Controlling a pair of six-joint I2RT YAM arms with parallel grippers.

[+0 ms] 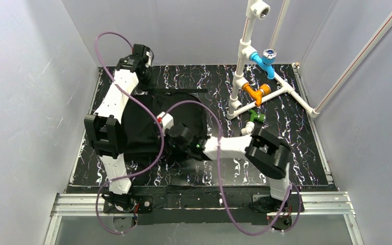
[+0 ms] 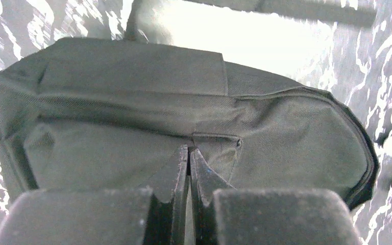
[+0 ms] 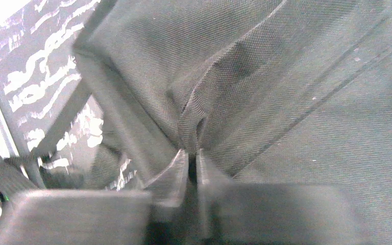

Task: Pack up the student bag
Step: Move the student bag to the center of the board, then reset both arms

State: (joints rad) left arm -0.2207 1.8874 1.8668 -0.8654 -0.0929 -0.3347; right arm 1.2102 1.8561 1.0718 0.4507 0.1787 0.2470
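The large soft black fabric backpack (image 1: 143, 125) lies left of centre on the black white-veined table mat (image 1: 296, 127). The right gripper (image 3: 191, 155) pinches a puckered fold of it. The left gripper (image 2: 189, 153) is closed too, tips against the fabric; whether it grips any is unclear.

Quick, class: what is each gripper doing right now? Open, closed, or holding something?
Left gripper: closed, no grip visible.
Right gripper: closed, pinching a fold of the bag.
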